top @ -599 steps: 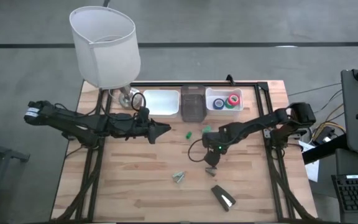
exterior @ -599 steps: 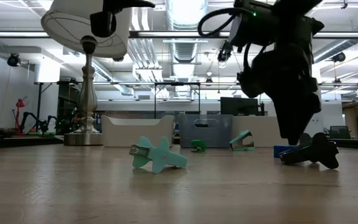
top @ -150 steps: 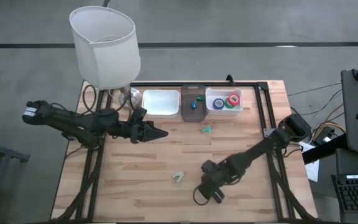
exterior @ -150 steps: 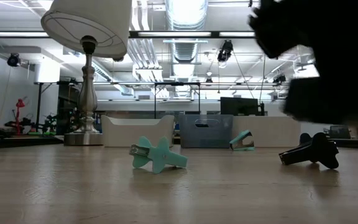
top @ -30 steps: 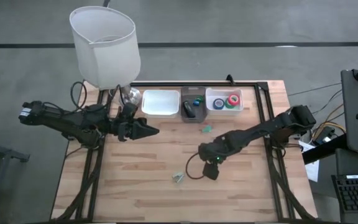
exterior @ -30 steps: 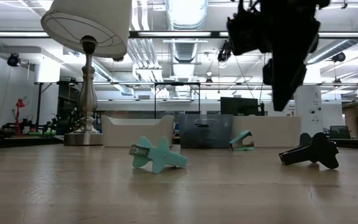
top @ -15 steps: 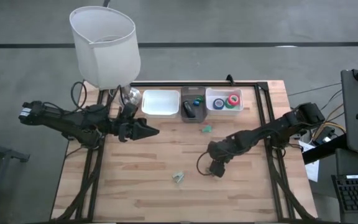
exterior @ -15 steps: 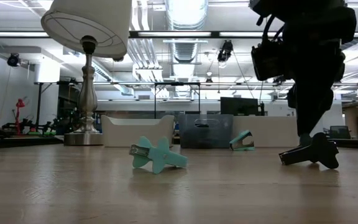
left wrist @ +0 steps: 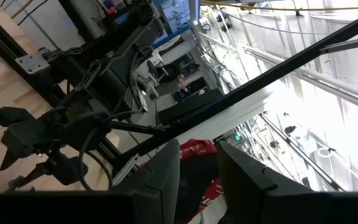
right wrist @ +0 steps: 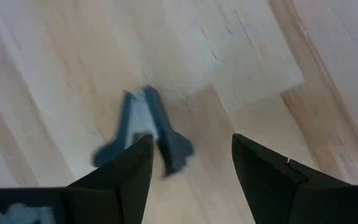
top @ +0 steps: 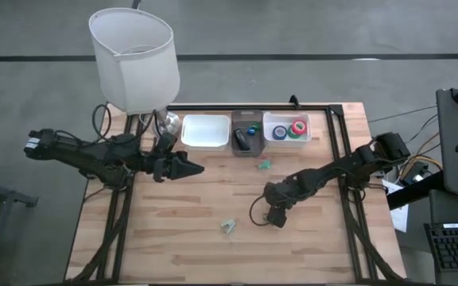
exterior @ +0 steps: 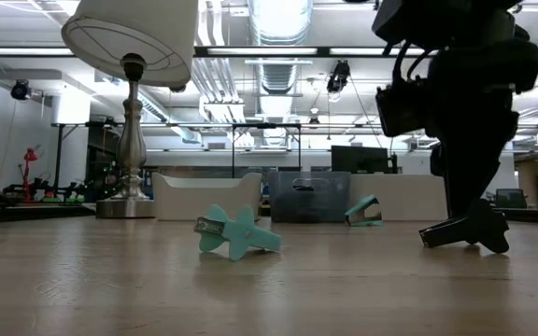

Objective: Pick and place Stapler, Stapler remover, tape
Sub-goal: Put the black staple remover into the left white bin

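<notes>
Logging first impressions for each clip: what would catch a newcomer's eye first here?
Probably the big white lamp at the table's far left corner. Next, the right gripper, open, hangs over the middle of the wooden table, with a dark object lying just ahead of its fingers. Three bins line the far edge, the rightmost holding the tape rolls, and a teal staple remover lies loose nearer the front.

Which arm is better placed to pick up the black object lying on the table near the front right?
The right. Its gripper hangs directly over the dark claw-shaped object, fingers open, the left one in line with it. The left gripper points across the table's far left, well away from it.
</notes>
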`<state>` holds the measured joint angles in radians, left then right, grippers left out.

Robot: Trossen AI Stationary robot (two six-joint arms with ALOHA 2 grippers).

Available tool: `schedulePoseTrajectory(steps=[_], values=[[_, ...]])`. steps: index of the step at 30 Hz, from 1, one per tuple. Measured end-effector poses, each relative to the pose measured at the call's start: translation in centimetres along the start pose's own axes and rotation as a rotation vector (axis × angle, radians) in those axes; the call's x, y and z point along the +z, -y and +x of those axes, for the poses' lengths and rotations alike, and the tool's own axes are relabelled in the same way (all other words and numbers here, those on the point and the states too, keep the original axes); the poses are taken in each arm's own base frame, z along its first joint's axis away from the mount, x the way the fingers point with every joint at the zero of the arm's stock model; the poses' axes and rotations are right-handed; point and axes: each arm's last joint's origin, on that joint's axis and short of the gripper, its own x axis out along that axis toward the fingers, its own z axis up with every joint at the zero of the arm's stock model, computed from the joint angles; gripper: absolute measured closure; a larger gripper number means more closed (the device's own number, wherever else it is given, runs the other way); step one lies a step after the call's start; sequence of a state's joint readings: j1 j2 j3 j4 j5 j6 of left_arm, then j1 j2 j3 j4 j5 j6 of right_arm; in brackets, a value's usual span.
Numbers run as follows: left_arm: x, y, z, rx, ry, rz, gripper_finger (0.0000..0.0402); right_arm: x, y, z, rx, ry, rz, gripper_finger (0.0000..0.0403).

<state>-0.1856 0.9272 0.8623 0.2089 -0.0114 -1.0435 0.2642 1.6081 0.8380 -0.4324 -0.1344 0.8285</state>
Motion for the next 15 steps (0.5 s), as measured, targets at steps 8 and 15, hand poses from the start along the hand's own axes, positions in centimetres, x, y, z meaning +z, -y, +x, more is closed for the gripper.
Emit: schedulePoseTrajectory(steps=[8,15], values=[[-0.08,-0.19,0.0,0.023,-0.002,0.002,0.0291,-0.12,0.2,0.38,0.001,-0.007,-0.013,0.0248],[-0.21,-0.42,0.14,0.042,-0.006,0.002,0.0291,0.02,0.15,0.43,0.01,0.002,-0.017,0.0335]])
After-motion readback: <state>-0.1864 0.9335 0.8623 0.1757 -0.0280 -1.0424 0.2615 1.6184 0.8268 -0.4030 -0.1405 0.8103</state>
